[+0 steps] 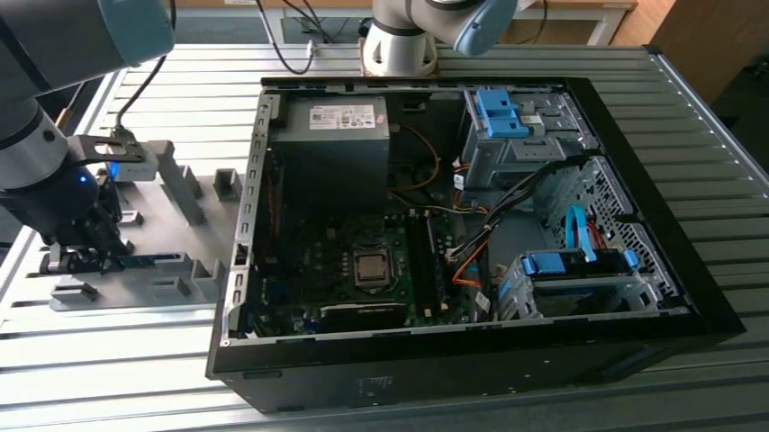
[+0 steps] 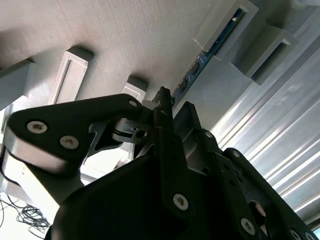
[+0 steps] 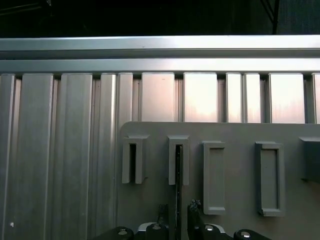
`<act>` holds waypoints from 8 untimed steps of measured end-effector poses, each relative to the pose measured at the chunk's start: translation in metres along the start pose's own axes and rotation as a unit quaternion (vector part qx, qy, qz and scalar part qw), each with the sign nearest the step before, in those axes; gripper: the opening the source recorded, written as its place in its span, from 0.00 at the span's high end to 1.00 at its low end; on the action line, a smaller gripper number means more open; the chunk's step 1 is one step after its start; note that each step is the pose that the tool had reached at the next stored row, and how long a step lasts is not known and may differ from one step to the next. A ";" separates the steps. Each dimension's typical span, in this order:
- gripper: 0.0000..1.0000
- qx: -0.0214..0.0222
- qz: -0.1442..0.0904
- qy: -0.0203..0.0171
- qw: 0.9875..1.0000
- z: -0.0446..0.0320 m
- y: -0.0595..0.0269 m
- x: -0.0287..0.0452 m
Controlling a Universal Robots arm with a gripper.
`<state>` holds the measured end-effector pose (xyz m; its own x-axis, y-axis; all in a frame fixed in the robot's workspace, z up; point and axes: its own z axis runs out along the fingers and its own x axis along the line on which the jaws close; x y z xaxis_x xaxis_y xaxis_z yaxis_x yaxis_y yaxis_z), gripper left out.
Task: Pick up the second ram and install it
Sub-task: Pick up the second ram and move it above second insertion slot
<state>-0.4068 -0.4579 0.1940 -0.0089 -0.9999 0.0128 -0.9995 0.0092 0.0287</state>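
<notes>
The second ram [image 1: 142, 259] is a thin blue stick standing on edge in a slot of the grey holder plate [image 1: 157, 211], at the exterior view's left. In the first wrist view it shows edge-on [image 3: 178, 170], running from its slot down between the fingers. The second wrist view shows its blue face [image 2: 210, 50] leading to the fingertips. My gripper [image 1: 86, 261] [image 3: 178, 212] [image 2: 175, 100] is lowered over one end of the stick. It is open, one finger on each side with a small gap.
An open black computer case [image 1: 673, 297] lies flat in the middle, with the motherboard, its memory slots [image 1: 420, 261] and the processor socket [image 1: 370, 268] exposed. Several raised empty holders [image 3: 214, 175] stand on the plate. The slatted metal table [image 1: 709, 144] surrounds everything.
</notes>
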 end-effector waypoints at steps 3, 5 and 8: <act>0.71 0.000 0.000 0.000 1.000 0.0003 0.0000 0.0000; 0.71 0.000 0.000 0.000 1.000 0.0006 -0.0002 -0.0001; 0.71 0.000 0.000 0.000 1.000 0.0009 -0.0002 0.0000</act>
<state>-0.4066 -0.4579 0.1932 -0.0089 -0.9999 0.0127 -0.9995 0.0093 0.0286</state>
